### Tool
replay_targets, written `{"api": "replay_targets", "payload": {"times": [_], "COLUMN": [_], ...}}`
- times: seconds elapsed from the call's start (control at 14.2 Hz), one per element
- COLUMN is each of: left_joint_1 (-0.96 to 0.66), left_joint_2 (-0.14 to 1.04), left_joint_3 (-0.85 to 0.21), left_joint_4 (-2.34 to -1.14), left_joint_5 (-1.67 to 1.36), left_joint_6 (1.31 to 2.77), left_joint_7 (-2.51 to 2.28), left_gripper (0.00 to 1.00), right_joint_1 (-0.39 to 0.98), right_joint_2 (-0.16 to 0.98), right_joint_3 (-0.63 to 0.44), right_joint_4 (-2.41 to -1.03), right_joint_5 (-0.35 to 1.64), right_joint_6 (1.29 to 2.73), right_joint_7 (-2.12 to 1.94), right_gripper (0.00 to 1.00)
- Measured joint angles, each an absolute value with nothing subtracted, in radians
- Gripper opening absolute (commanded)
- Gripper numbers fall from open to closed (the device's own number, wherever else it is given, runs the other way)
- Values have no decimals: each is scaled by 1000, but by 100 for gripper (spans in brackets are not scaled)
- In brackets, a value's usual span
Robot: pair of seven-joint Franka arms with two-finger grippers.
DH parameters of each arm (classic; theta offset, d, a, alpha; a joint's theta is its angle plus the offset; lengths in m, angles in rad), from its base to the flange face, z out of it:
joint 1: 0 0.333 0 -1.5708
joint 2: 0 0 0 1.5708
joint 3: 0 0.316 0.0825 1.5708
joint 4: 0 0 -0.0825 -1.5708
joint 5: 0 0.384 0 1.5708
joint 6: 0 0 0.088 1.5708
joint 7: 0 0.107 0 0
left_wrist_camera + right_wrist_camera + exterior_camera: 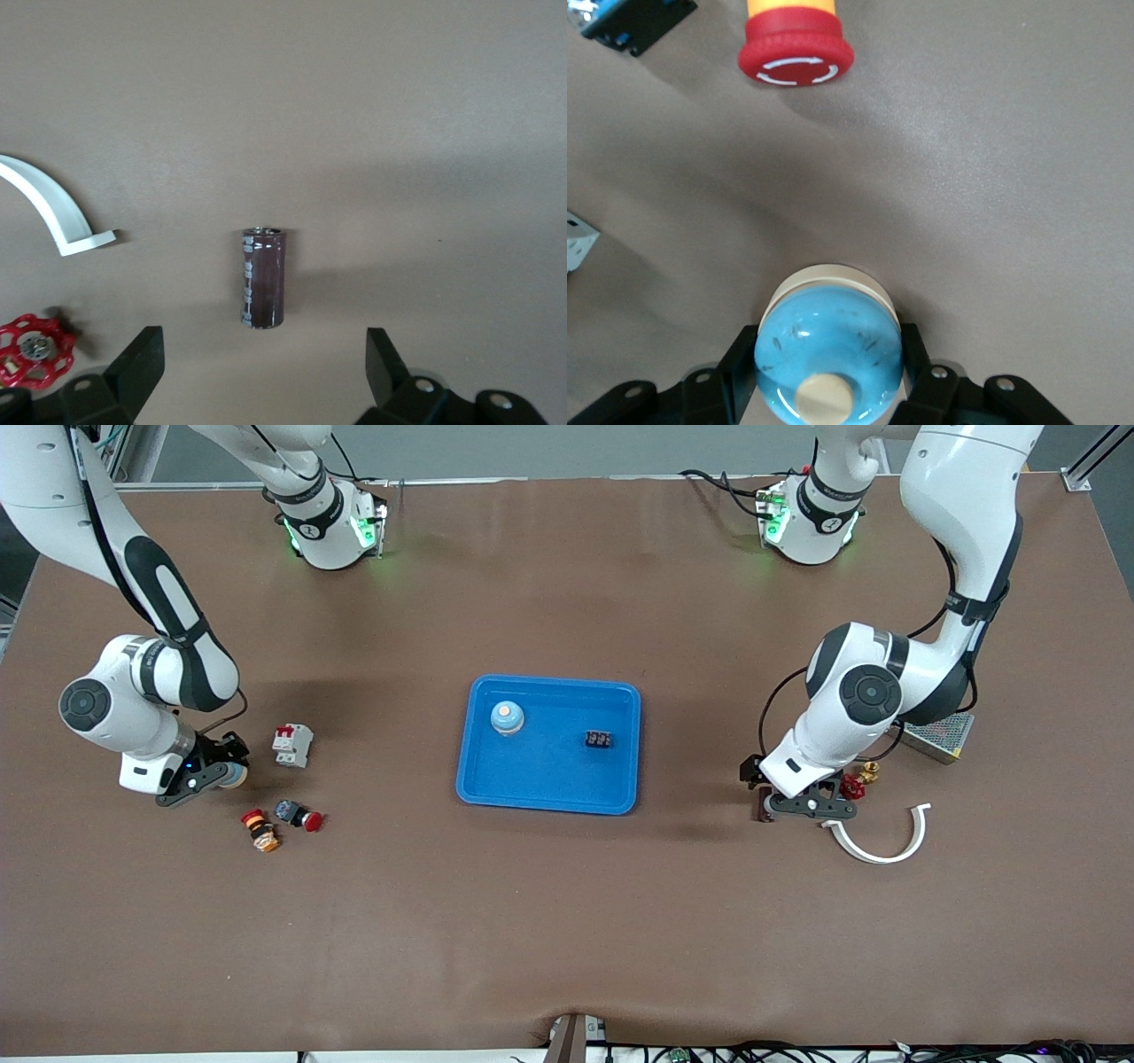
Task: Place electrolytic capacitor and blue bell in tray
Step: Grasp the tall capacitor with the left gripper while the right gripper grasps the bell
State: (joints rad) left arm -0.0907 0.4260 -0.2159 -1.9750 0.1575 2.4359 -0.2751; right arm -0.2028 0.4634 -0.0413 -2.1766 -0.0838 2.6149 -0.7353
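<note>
Clamping the rounded blue bell (828,354) near the worktop's right-arm end, the right gripper (828,376) could lose it during lifting. Spread wide over the electrolytic capacitor (263,278), the left gripper (264,372) might roll it while closing.

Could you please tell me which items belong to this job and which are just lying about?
Job: tray, electrolytic capacitor, blue bell in right gripper.
Lying about: circuit breaker, emergency-stop buttons, red handwheel, white bracket, metal box, terminal block, second bell.

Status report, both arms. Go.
Right gripper shut on blue bell at table level. Left gripper open over electrolytic capacitor. Tray unobstructed.
</note>
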Motion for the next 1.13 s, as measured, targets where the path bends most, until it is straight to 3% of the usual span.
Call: {"api": "replay_targets", "payload": {"times": [0.28,0.63,0.85,1.13], "left_joint_1": [-91,-90,-85,-62], "left_joint_2": [455,495,497,498], "left_joint_3": [-216,-216,-216,-216], "left_joint_4": [-1977,-1978,-1977,-1978], "left_joint_5": [157,157,157,157], "left_joint_6": [2489,2533,2534,2535], "left_joint_7": [-275,-253,-233,-191], "left_gripper": [100,100,100,100], "right_joint_1": [-203,-168,-46,156], "right_joint_2": [467,460,425,372], "right_joint_3": [-7,27,34,40], "right_joint_4": [-2123,-1868,-1770,-1760], "right_joint_5": [-38,0,4,5], "right_joint_6": [2556,2161,2025,1996], "right_joint_7": [-733,-670,-440,-75], "right_gripper": [39,39,39,39]}}
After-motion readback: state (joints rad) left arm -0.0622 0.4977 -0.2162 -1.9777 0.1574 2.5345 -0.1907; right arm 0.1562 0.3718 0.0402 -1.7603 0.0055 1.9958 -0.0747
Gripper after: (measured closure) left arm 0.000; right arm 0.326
